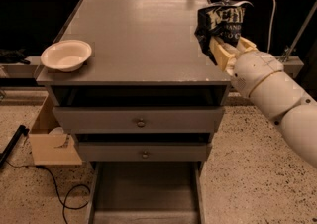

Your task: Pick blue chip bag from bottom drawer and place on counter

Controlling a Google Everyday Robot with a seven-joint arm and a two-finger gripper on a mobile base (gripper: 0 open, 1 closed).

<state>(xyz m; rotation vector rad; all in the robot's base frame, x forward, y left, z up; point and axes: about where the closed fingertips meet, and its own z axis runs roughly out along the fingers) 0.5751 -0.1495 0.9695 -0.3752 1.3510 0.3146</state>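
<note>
Camera view: the large flat grey counter [143,34] tops a cabinet of three grey drawers. The robot's white-armed gripper [227,44] hangs over the counter's right edge, its tan fingers [219,53] closed on the lower part of the crinkly dark navy-blue chip bag [221,19], which is held upright above that edge, clear of the surface. A shallow white bowl [66,54] sits on the counter's front left corner. Below the counter's front edge, the wide grey bottom drawer [146,193] stands pulled out. A brown cardboard box [49,141] lies on the floor below the counter's left side.
</note>
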